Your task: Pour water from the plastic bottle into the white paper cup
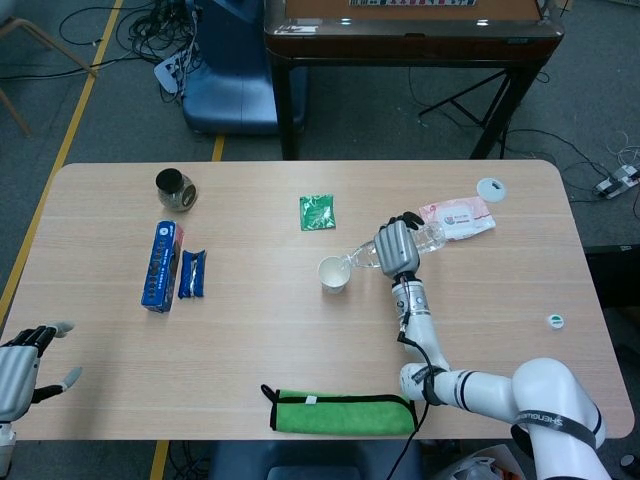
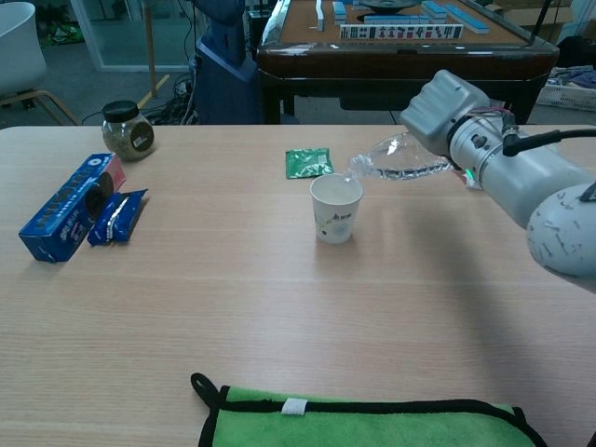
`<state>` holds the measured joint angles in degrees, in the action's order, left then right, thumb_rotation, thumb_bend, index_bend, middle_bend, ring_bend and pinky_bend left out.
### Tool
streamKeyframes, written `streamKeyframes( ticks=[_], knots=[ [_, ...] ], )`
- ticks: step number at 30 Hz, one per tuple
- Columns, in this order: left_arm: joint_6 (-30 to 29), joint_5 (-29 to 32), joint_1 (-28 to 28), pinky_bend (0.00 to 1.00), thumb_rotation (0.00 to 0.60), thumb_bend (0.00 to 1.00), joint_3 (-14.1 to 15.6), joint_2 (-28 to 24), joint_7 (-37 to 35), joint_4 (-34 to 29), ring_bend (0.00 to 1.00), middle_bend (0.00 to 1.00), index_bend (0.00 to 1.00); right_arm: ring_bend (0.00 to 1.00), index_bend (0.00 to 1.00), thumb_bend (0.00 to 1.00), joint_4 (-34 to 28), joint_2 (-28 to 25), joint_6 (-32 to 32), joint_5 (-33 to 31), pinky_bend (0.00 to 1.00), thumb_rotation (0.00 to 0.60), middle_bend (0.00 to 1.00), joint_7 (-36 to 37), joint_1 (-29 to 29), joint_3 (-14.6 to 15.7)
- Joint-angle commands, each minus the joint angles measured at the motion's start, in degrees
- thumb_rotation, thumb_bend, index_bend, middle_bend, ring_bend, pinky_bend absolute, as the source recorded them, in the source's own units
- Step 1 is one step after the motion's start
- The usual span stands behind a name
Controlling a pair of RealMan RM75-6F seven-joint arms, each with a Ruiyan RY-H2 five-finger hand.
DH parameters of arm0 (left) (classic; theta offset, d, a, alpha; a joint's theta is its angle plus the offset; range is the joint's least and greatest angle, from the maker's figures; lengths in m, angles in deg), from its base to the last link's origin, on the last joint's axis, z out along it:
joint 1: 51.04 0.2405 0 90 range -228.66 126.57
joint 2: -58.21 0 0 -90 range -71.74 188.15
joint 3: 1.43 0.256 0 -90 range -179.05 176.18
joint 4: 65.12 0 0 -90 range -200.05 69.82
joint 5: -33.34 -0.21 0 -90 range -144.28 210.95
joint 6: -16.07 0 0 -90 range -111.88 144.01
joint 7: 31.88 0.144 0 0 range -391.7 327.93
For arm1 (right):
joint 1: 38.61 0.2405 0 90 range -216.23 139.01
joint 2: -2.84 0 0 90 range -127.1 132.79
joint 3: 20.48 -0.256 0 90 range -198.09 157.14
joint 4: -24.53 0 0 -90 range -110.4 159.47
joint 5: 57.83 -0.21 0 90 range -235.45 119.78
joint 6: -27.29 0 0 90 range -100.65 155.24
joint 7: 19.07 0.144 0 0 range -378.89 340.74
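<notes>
Plastic bottle [image 2: 400,158] gripped by right hand [image 2: 445,110], tipped over cup [image 2: 335,208].

Far to my left on the table [image 1: 250,330] stands a dark-lidded jar [image 1: 174,188], with a blue box [image 1: 158,265] and a blue packet [image 1: 191,273] side by side nearer me. A green sachet [image 1: 317,212] lies mid-table, a green cloth [image 1: 345,411] at the near edge, and a white lid [image 1: 491,187] and small white cap [image 1: 555,320] off to my right.

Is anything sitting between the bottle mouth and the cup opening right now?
Nothing visible. The right robot hand holds the plastic bottle tilted, its mouth right at the rim of the white paper cup. The green packet lies behind the cup, out of the pour path.
</notes>
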<state>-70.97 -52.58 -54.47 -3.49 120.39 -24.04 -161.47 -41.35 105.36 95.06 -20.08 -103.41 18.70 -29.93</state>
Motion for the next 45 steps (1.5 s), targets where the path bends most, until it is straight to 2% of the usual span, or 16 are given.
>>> streamKeyframes(
  ticks=[1, 45],
  knots=[
    [-0.02, 0.0, 0.01, 0.59, 0.6, 0.17, 0.0, 0.0, 0.06, 0.0, 0.38, 0.39, 0.32, 0.51, 0.62, 0.32, 0.07, 0.15, 0.2, -0.02, 0.45, 0.6, 0.63, -0.45, 0.1, -0.05],
    [0.22, 0.24, 0.0, 0.59, 0.6, 0.17, -0.02, 0.07, 0.29, -0.08, 0.38, 0.39, 0.32, 0.51, 0.62, 0.32, -2.56, -0.78, 2.68, 0.64, 0.45, 0.6, 0.63, -6.06, 0.64, 0.18]
  ],
)
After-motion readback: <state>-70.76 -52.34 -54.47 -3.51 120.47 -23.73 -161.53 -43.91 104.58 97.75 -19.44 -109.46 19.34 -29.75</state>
